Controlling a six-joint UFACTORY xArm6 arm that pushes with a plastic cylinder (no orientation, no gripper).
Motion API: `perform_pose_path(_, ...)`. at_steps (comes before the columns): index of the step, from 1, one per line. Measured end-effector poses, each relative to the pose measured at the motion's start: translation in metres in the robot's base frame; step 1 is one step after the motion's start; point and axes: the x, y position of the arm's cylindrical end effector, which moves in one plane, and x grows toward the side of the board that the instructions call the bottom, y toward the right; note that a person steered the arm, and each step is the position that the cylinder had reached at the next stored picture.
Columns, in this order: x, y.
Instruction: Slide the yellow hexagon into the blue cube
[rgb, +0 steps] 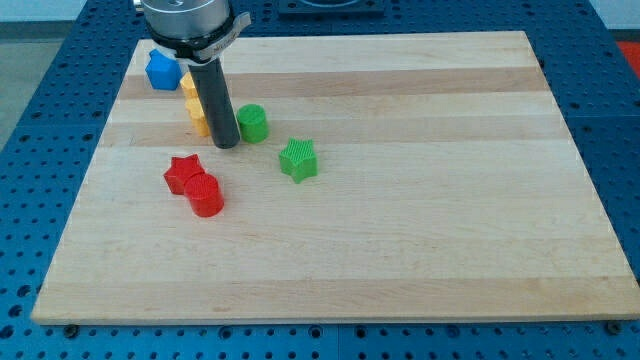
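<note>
On the wooden desk (400, 200) your tip (226, 144) sits just right of the yellow block (194, 104), whose shape is partly hidden, below the blue cube (162, 71); no pincer shows.

Yellow hexagon (193, 104) — partly hidden, just below blue cube (162, 71).

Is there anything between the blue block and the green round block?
Yes. In the camera view, yellow blocks and my rod lie between the blue block and the green cylinder. My tip rests beside the yellow ones.
</note>
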Motion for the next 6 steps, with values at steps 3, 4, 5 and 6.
perform_pose_path(3,-0.073,-0.004)
perform_pose_path(4,-0.076,-0.027)
perform_pose_path(5,-0.078,-0.046)
perform_pose_path(6,-0.078,-0.065)
